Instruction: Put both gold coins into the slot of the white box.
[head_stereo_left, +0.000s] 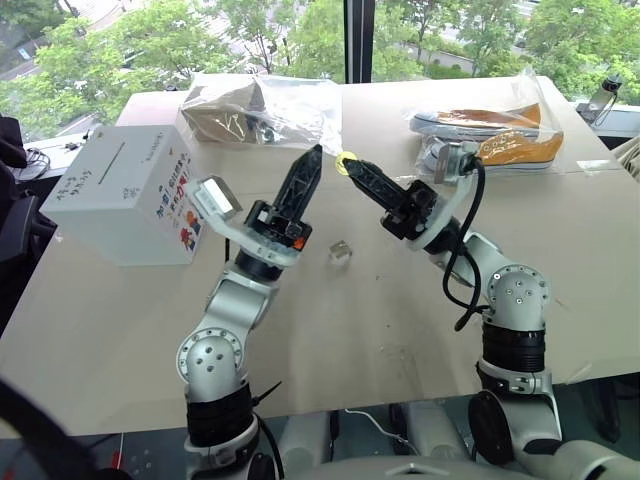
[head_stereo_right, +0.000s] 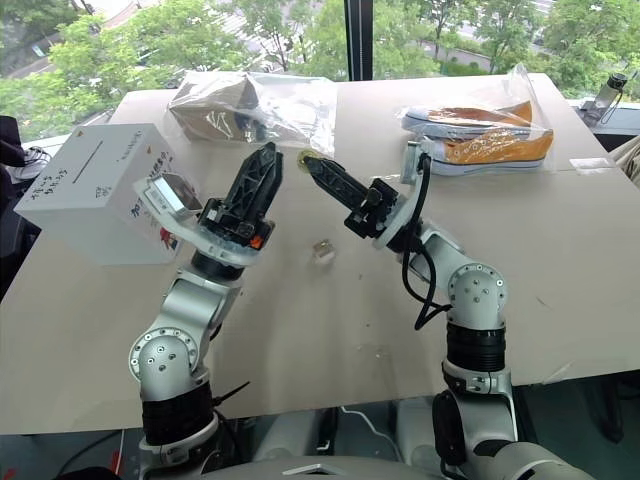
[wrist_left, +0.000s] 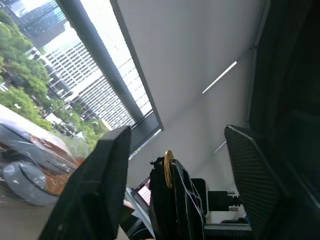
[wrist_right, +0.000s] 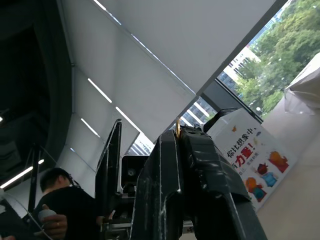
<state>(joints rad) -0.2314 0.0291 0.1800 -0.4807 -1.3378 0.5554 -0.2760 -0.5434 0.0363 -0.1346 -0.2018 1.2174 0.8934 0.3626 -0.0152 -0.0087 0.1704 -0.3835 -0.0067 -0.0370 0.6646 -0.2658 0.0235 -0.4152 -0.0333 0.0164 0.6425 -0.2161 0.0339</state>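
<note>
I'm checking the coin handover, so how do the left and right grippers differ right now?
The right gripper is shut on a gold coin, pinching it at its fingertips; the left gripper is open and holds nothing. In the left wrist view, the left gripper's fingers stand on either side of the right gripper's coin-bearing tip. Both are raised above the table, tips tilted toward each other.

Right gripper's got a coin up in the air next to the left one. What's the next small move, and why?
Probably close the left gripper on the gold coin: the right gripper pinches it beside the left's open fingers, looking like a handover toward the white box.
</note>
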